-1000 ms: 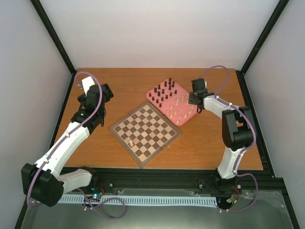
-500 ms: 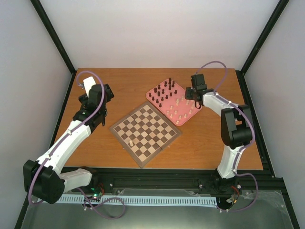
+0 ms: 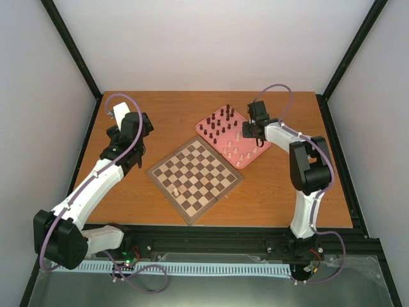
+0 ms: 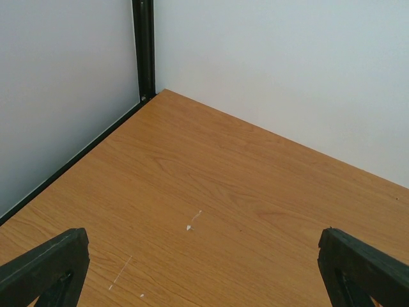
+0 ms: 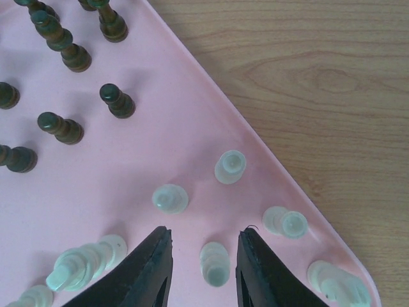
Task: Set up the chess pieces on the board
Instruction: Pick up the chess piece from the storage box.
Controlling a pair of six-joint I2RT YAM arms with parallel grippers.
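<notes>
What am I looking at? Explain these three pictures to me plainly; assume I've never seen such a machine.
Two white-and-black robot arms are bolted at the near edge of a wooden table. Each ends in a two-finger gripper. The wide picture comes from a fixed camera above and behind them. The other two come from small cameras on the wrists, so each shows its own arm's black fingers.

On the table lie a square checkered wooden chessboard, with one cream piece standing on it, and a pink square tray carrying the dark brown pieces and cream pieces.

The left gripper is open over bare table near the far left corner and holds nothing. The right gripper is open above the tray's cream pieces, one showing between its fingers, not yet gripped.
</notes>
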